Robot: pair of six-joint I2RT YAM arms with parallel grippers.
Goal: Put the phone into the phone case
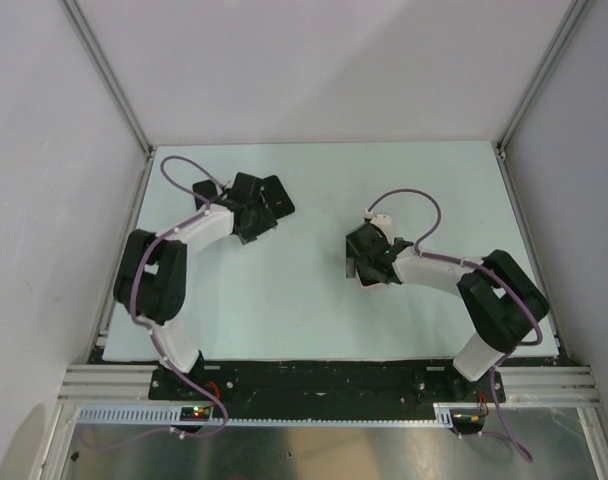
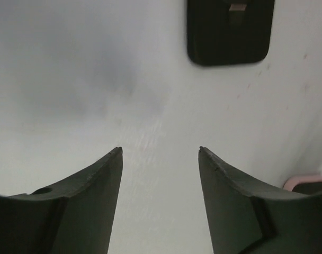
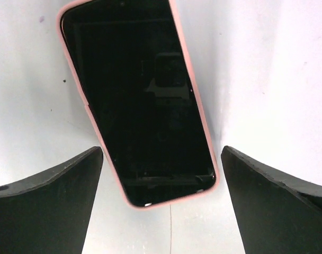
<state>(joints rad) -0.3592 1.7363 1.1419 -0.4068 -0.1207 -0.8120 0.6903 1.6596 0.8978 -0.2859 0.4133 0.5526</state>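
Observation:
A phone [image 3: 140, 95] with a black screen and a pink rim lies flat on the white table. Its near end sits between the fingers of my right gripper [image 3: 162, 149], which is open and not touching it. In the top view the right gripper [image 1: 361, 260] hovers over the phone [image 1: 345, 265] at mid-table. A black rounded-corner phone case [image 2: 228, 37] with a small cutout lies flat ahead and to the right of my left gripper [image 2: 159, 148], which is open and empty. In the top view the case [image 1: 279, 197] lies at the back left, beside the left gripper [image 1: 254, 208].
The white table [image 1: 314, 310] is walled by grey panels at the left, right and back. A small pink-edged thing [image 2: 306, 183] shows at the lower right of the left wrist view; I cannot tell what it is. Purple cables loop above both arms.

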